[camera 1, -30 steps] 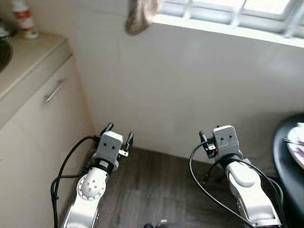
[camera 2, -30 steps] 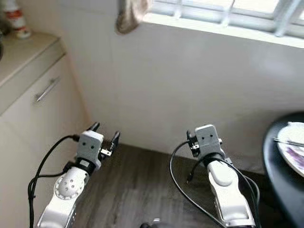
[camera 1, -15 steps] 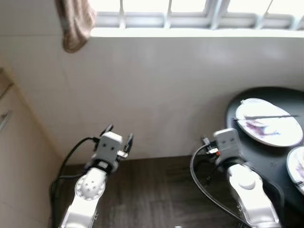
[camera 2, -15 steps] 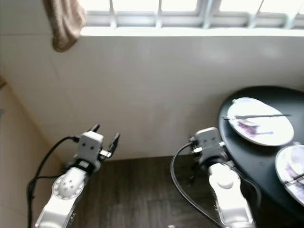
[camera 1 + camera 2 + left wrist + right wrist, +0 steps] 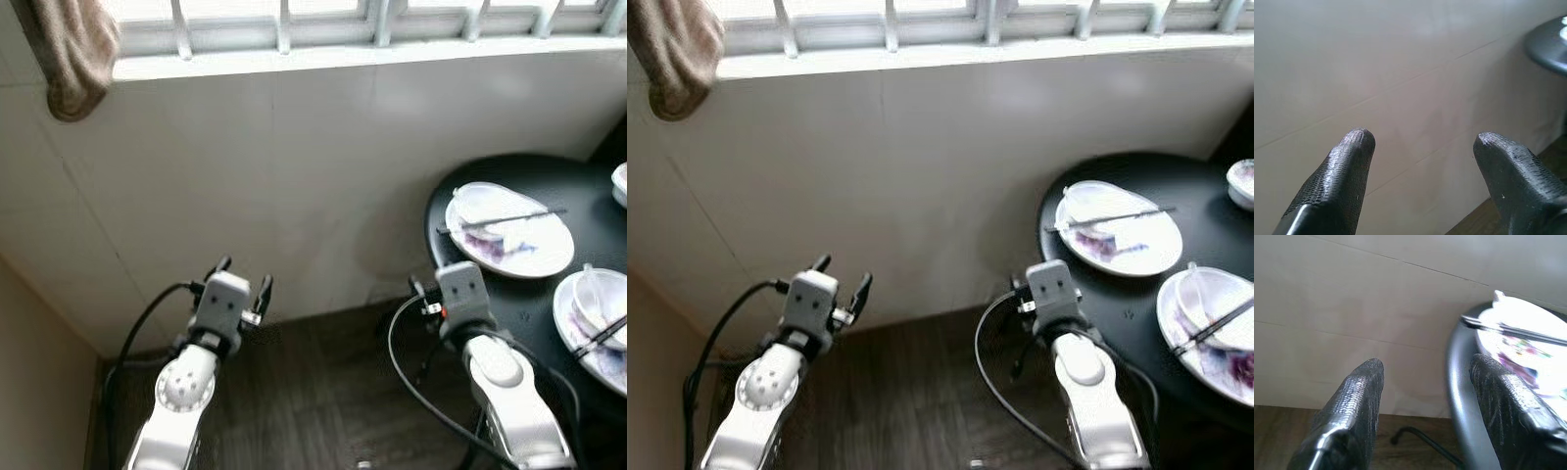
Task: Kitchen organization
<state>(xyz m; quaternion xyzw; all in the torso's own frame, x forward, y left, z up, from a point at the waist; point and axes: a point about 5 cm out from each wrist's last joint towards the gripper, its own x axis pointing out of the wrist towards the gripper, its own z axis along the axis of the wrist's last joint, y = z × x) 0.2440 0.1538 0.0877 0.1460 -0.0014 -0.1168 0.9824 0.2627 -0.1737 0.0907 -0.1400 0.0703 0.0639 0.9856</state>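
Note:
A round black table [image 5: 460, 201] stands at the right with dirty dishes on it. A white plate [image 5: 509, 230] with a purple floral pattern carries a pair of chopsticks [image 5: 509, 219]. Nearer lies a second white plate [image 5: 593, 318] with a spoon and chopsticks, and a small bowl [image 5: 619, 181] sits at the far right edge. My right gripper [image 5: 1422, 377] is open, low beside the table's left edge, with the near plate [image 5: 1528, 340] ahead of it. Further left, my left gripper [image 5: 1420, 142] is open and empty, facing the white tiled wall [image 5: 294, 166].
A window with white bars [image 5: 323, 20] runs above the tiled wall, and a brown cloth [image 5: 69, 49] hangs at its left end. The floor [image 5: 313, 401] is dark wood. A beige cabinet side [image 5: 39, 372] stands at the left.
The camera has turned right: the cabinet and cloth have slid left and the black table with its plates has come further into view. Both arms keep the same pose.

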